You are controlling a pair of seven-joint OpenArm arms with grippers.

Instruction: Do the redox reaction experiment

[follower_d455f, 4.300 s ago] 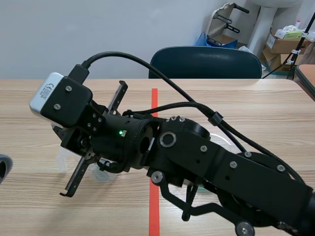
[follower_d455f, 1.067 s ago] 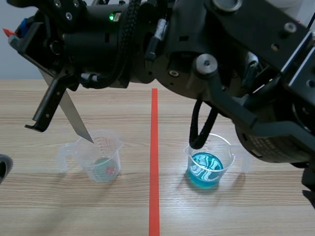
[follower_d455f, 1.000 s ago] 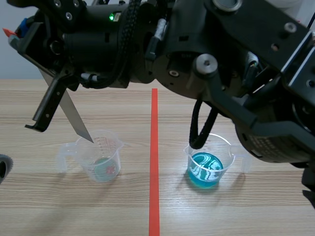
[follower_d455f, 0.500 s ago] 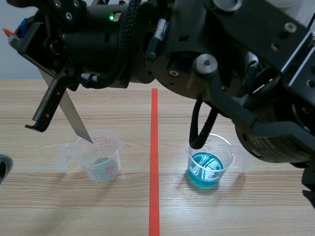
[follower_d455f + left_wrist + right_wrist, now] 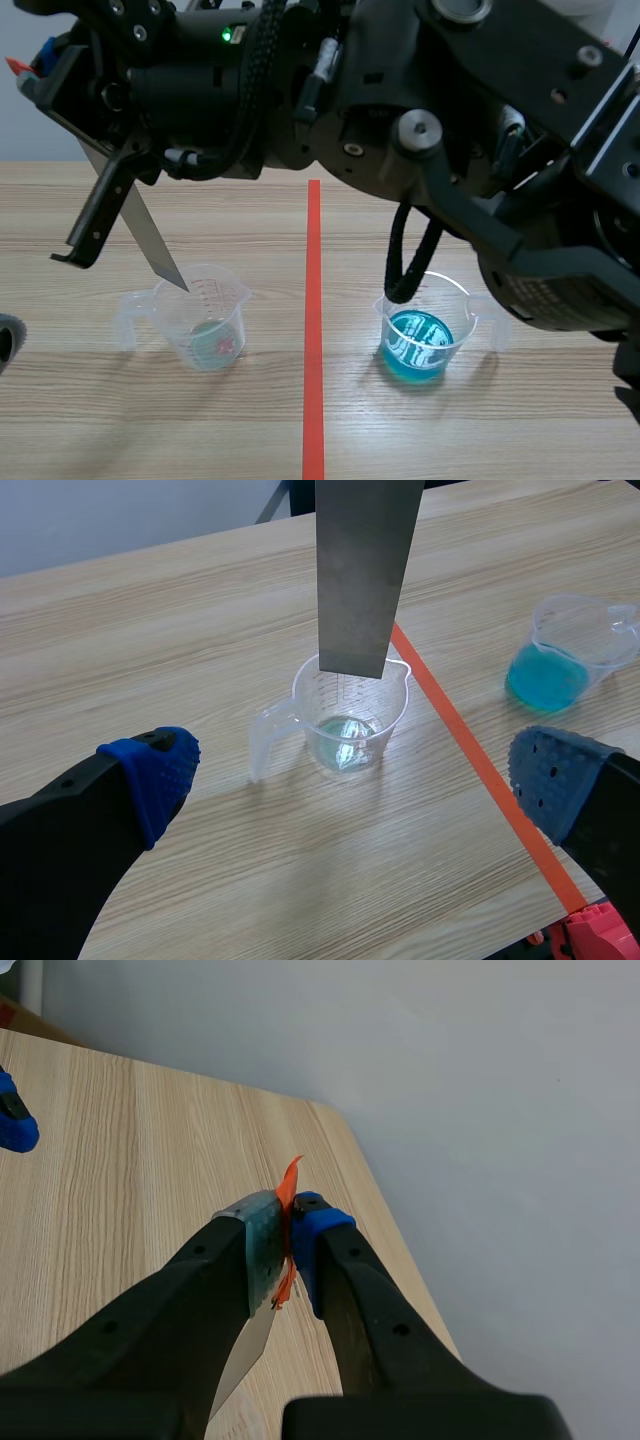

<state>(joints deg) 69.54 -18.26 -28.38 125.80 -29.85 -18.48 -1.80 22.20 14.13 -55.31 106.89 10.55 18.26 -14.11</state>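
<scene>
A: Anything change?
B: My right arm has lifted since four seconds ago; last second, nothing. Right gripper [image 5: 287,1230] clenched on strip [image 5: 150,238], tip just above clear cup [image 5: 207,322]. Left gripper [image 5: 355,778] released. Blue cup [image 5: 425,335] well apart on worktop [image 5: 230,420].

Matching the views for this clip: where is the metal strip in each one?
Scene view: the metal strip slants down, with its tip by the rim of the clear cup.
Left wrist view: it hangs ahead of the open left gripper, its end over the cup.
Right wrist view: it is pinched in the right gripper.
Landmark: the clear cup, seen in the scene and left wrist views only.
</scene>
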